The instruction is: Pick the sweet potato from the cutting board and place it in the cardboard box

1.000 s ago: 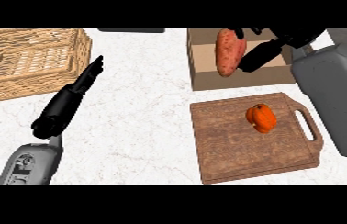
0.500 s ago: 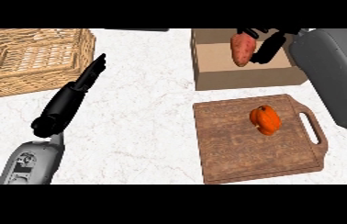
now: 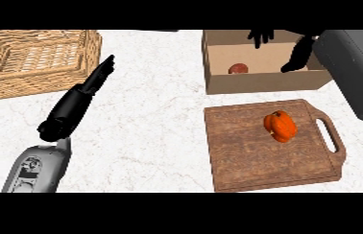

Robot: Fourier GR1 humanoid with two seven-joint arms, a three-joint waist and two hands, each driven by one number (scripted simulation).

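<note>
The reddish sweet potato (image 3: 239,68) lies inside the cardboard box (image 3: 264,82) at the upper right, mostly hidden behind the box's front wall. My right hand (image 3: 296,55) hovers over the box with fingers spread and straight, apart from the sweet potato. The wooden cutting board (image 3: 269,146) lies below the box and carries only an orange bell pepper (image 3: 281,125). My left hand (image 3: 78,101) rests open on the counter at the left, fingers pointing up toward the basket.
A wicker basket (image 3: 44,59) stands at the upper left. The board's handle (image 3: 332,139) points right. A dark flat object (image 3: 157,30) peeks in at the top edge. White marble counter (image 3: 149,132) stretches between the basket and the board.
The right hand carried the sweet potato over the box, let it go and opened; the sweet potato now lies in the box. The left hand stayed still.
</note>
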